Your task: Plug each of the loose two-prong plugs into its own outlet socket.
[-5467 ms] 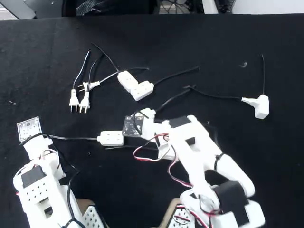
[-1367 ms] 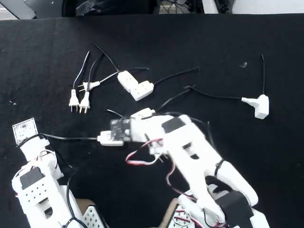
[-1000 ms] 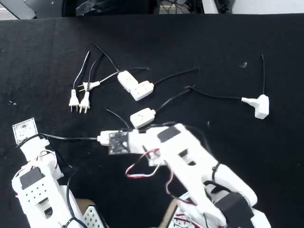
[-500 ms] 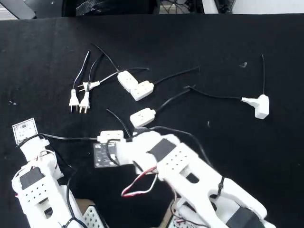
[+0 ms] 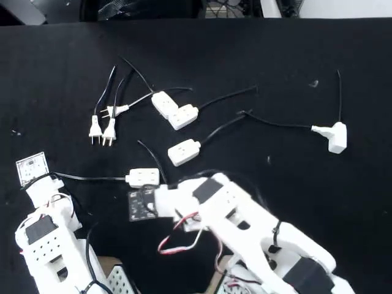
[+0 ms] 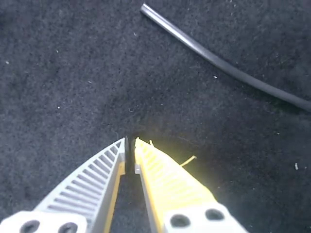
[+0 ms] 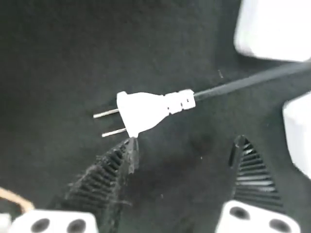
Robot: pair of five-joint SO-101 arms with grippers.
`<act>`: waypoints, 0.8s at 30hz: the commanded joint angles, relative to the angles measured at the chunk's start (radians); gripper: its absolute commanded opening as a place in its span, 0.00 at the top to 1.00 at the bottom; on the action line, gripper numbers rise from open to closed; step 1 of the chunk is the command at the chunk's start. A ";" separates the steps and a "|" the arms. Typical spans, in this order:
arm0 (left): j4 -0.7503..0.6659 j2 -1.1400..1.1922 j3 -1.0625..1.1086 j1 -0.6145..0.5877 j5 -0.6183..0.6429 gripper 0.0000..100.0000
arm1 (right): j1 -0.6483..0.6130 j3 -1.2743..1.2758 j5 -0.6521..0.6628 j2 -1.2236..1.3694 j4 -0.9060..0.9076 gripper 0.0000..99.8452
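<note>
Cloth (image 7: 58, 48), plug (image 7: 146, 110) at right end effector (image 7: 183, 144)

The right arm (image 5: 214, 199) swings from the middle of the frame toward the lower left. Its wrist board (image 5: 142, 206), earlier over the outlet socket (image 5: 184, 151) just left of centre, now sits below the second socket (image 5: 144, 177). The first socket now lies uncovered, slightly lower than before, and the black cord (image 5: 150, 154) left of it has come into sight.
</note>
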 commanded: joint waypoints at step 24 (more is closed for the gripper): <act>-0.012 -0.006 -0.018 -0.012 0.005 0.95 | -0.120 -0.163 0.255 0.010 0.204 0.69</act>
